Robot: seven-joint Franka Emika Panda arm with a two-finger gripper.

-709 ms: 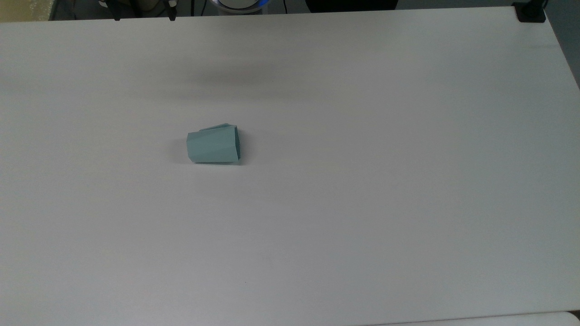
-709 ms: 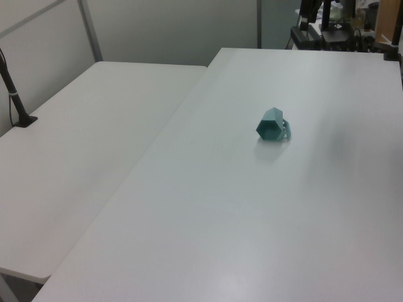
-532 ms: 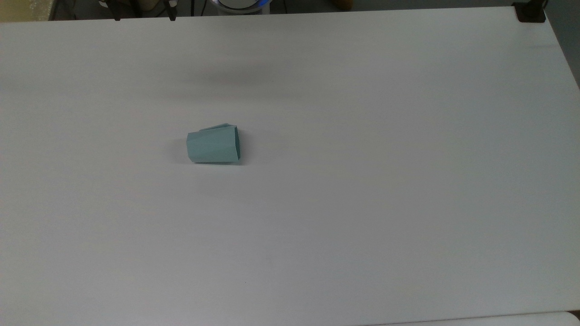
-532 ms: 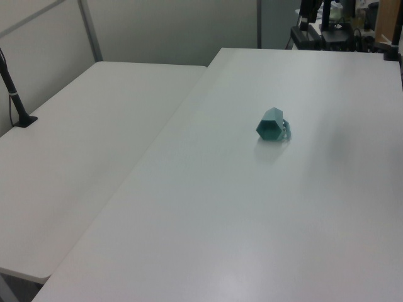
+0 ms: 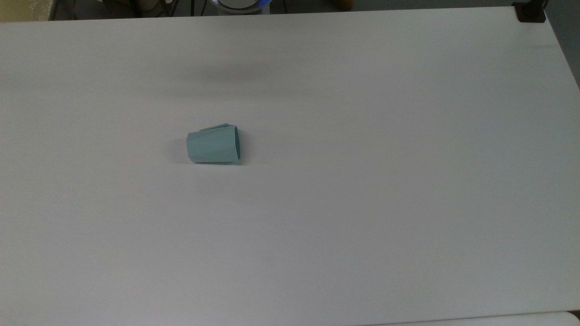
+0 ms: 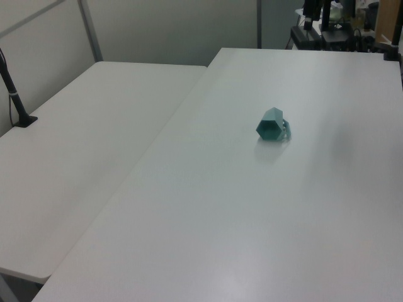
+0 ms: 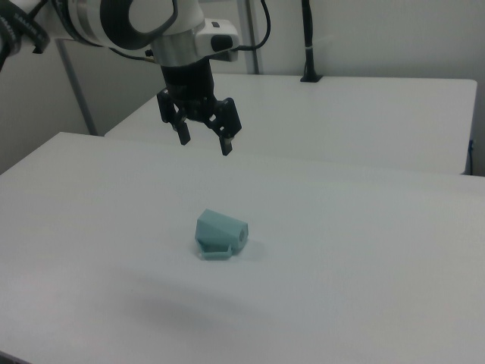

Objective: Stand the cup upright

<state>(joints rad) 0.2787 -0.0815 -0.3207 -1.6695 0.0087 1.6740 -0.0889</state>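
- I see the cup point(image 5: 213, 145) lying on its side on the white desk point(image 5: 362, 181). In the top view it sits a little toward the top view's left of the middle, with its narrower end toward the top view's left and its wider end toward the top view's right.
- In the left view the cup point(image 6: 272, 124) shows me its open hexagonal mouth, and its small handle tab sticks out on the left view's right side, low by the desk surface.
- In the right view the cup point(image 7: 220, 233) is also on its side, its faceted wall facing up and the handle tab with its hole lying flat toward the camera, touching the desk.
- The end effector point(image 7: 204, 139) hangs in the air above and behind the cup in the right view, shifted toward the right view's left, well apart from the cup and not touching it.
- Its two dark fingers point(image 7: 225, 141) point down and stand spread with a clear gap between them; I see nothing held.
- A second white desk point(image 6: 75, 163) stands edge to edge with the first, on the left view's left.
- A dark post point(image 6: 12, 88) is clamped at that second desk's far left edge in the left view.
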